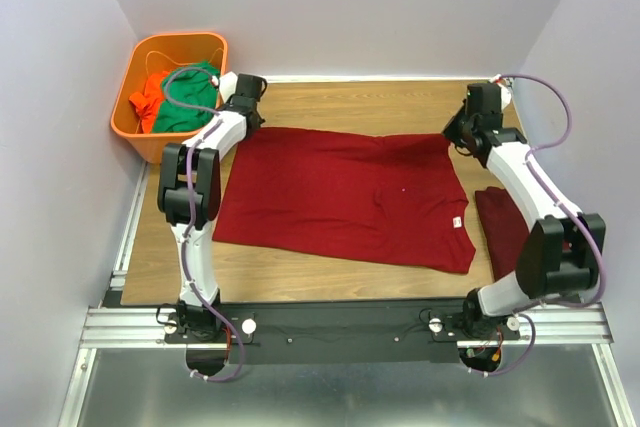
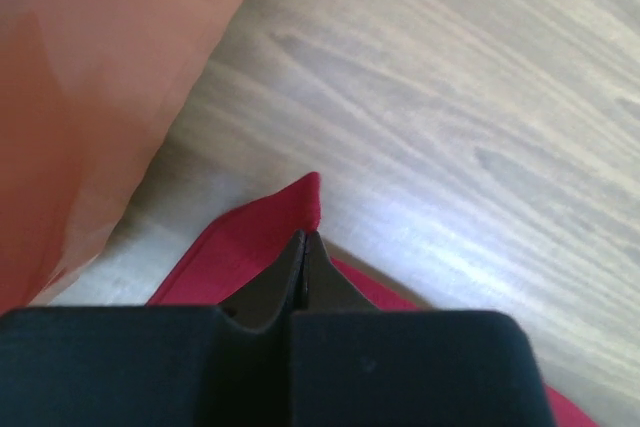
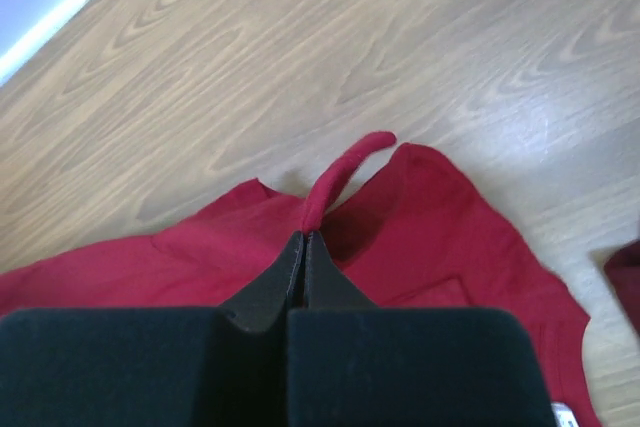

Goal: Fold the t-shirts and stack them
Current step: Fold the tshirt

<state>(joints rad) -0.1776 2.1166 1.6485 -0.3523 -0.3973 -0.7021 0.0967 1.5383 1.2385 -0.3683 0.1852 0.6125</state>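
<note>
T-shirts, maroon, two in view.

Item one: the spread t-shirt lies flat across the middle of the desk, one far corner just beside the orange basket. We see no fold in it yet.

Item two: a smaller maroon piece lies well apart from the basket at the opposite side of the desk, partly hidden by the right arm. We judge it a t-shirt already folded, the start of the stack.

Left claw: closed on the spread t-shirt's corner nearest the basket.

Right claw: closed, pinching up the far corner most distant from the basket.

The basket holds a green garment and an orange garment, neither ours to fold.

Status, in our judgement: one shirt done, one gripped for its first fold, stacking to follow.
</note>
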